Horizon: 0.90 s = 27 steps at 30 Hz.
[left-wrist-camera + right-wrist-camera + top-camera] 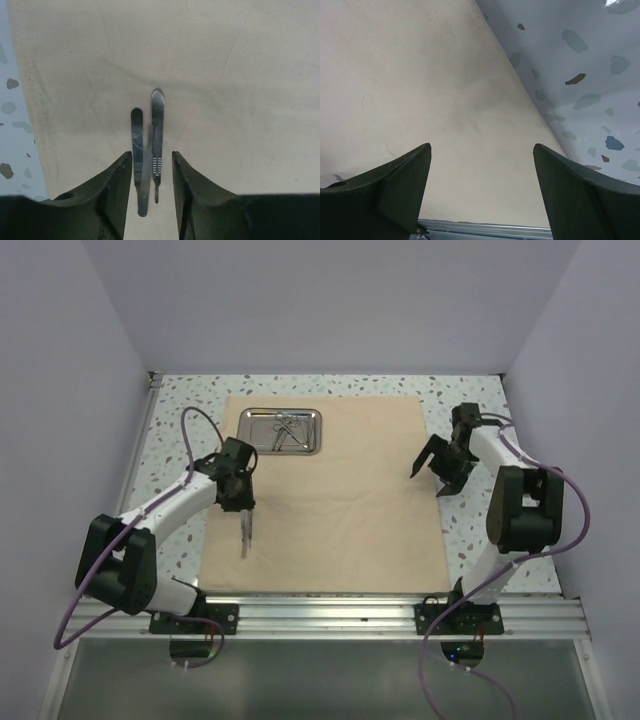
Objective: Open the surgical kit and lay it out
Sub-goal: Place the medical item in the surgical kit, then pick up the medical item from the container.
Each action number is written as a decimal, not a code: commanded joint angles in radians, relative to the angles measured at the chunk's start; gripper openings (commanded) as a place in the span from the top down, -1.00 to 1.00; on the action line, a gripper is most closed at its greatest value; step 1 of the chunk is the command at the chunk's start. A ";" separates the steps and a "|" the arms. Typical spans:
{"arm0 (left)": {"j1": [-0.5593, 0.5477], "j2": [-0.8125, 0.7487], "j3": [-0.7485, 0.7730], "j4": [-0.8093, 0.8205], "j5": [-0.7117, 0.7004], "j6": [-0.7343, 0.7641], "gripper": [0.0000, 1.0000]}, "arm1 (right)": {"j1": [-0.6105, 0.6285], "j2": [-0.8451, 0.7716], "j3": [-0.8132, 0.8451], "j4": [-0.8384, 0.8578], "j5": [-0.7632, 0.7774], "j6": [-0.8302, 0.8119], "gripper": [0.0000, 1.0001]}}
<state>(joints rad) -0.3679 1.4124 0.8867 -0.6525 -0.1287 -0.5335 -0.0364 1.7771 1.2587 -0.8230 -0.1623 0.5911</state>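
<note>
The surgical kit's beige cloth wrap (330,500) lies spread flat on the table. Its shiny steel tray (247,430) sits on the cloth's far left corner with several silver instruments (283,428) inside. Three thin silver handles (245,535) lie side by side on the cloth near its left edge. My left gripper (243,508) hovers right over them, open. In the left wrist view the handles (157,130) lie between the parted fingers of the left gripper (152,157), with a gap only on the right side. My right gripper (427,485) hangs wide open and empty over the cloth's right edge (420,75).
The speckled tabletop (580,60) borders the cloth on the right and also on the left (12,125). An aluminium rail (330,612) runs along the near edge by both arm bases. Grey walls enclose the table on three sides.
</note>
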 commanded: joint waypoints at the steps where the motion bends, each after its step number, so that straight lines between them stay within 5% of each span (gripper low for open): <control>1: 0.000 0.017 0.082 -0.006 -0.040 0.009 0.11 | 0.004 -0.057 0.001 0.016 -0.026 -0.002 -0.74; 6: 0.001 0.109 0.273 -0.035 -0.078 0.065 -0.24 | 0.004 -0.065 0.011 0.015 -0.031 -0.002 -0.74; 21: 0.035 0.821 1.102 -0.071 -0.058 0.027 0.00 | 0.003 -0.105 0.012 -0.011 -0.003 -0.028 -0.74; 27: 0.021 0.974 1.238 -0.087 -0.109 0.021 -0.02 | 0.003 -0.110 -0.007 -0.005 0.006 -0.034 -0.75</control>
<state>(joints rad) -0.3408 2.3734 2.0377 -0.7147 -0.1982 -0.4896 -0.0345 1.7130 1.2560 -0.8192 -0.1677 0.5789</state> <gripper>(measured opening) 0.507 0.871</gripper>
